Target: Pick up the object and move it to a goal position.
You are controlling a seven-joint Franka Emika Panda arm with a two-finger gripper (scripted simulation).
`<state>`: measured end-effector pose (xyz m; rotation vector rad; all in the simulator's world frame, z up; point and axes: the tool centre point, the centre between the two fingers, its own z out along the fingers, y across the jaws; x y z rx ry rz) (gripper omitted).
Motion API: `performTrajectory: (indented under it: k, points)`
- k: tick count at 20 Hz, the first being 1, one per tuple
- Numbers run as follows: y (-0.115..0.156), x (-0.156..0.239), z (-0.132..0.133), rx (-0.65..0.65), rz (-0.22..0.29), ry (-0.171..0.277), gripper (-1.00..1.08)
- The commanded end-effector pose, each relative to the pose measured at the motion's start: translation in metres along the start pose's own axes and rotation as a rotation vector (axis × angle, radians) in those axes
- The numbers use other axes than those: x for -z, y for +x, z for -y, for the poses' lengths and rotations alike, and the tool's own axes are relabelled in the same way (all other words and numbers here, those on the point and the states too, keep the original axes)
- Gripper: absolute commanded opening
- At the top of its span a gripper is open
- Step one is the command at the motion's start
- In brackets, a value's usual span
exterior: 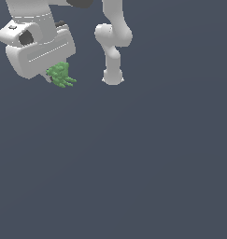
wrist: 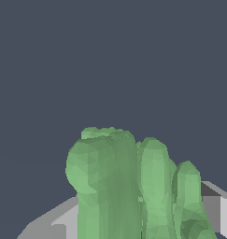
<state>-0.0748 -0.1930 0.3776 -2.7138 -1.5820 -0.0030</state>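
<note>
A small light-green lumpy object [exterior: 61, 75] sits at the lower end of the robot's white hand [exterior: 56, 74], in the upper part of the exterior view toward that view's left. Its knobbly body is tucked against the underside of the hand, and several short finger-like prongs stick out from it toward the exterior view's right and slightly downward. The object appears to be pinched in the hand and lifted clear of the flat dark grey-blue surface [exterior: 133, 177] that fills the rest of the scene, though the fingertips themselves are hidden behind the green mass, so exactly how they press on it cannot be made out. In the wrist view the object [wrist: 110, 186] is very close to the camera and fills the lower middle of the picture: a broad rounded lump on one side, with two narrower rounded prongs standing beside it. Grey and white parts of the hand [wrist: 213, 205] show just behind and on both sides of the green shape. Above the hand in the exterior view, the bulky white wrist housing [exterior: 38, 46] tilts at an angle. Well apart, toward the exterior view's right, the white jointed arm [exterior: 113, 46] descends to its rounded base [exterior: 112, 78] on the dark surface.
</note>
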Motion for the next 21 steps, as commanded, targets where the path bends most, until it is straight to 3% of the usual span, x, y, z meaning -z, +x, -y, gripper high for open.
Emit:
performTrajectory:
  k: [1, 11, 21]
  points:
    - [-0.015, 0.026, 0.006, 0.001, -0.001, 0.001, -1.0]
    - [-0.059, 0.1, 0.02, 0.0, 0.001, 0.001, -1.0]
    - [-0.072, 0.122, 0.022, -0.001, 0.002, 0.001, -1.0]
